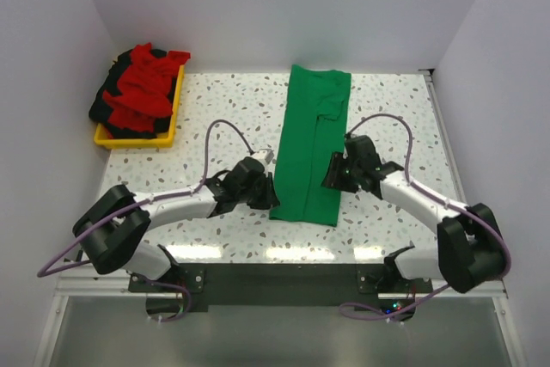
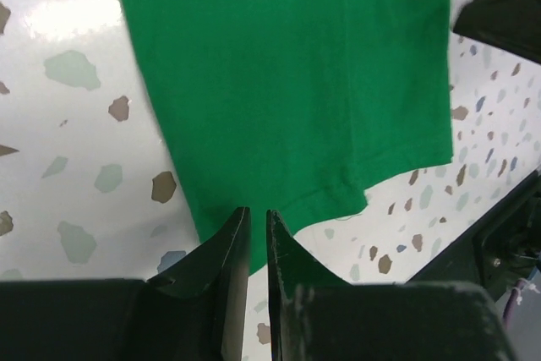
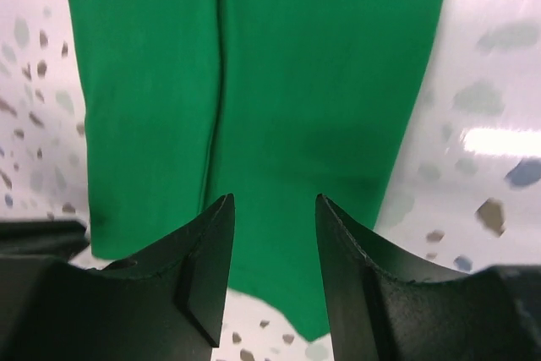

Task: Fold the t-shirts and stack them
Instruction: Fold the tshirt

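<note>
Green t-shirt (image 1: 311,139): left gripper (image 2: 258,226) at its left edge, jaws nearly closed; right gripper (image 3: 275,209) over right edge, jaws part open.

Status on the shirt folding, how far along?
Done: green shirt folded lengthwise into a strip. In hand: left gripper nearly shut at its left edge, right gripper open over its right side. Left: cross folds, then the red and black clothes in the yellow bin, stacking.

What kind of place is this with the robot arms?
Probably a robot test booth in a lab, not a home: plain white walls box in a speckled table, the left arm and right arm are bolted to its near edge, and a yellow tray holds clothes.
</note>
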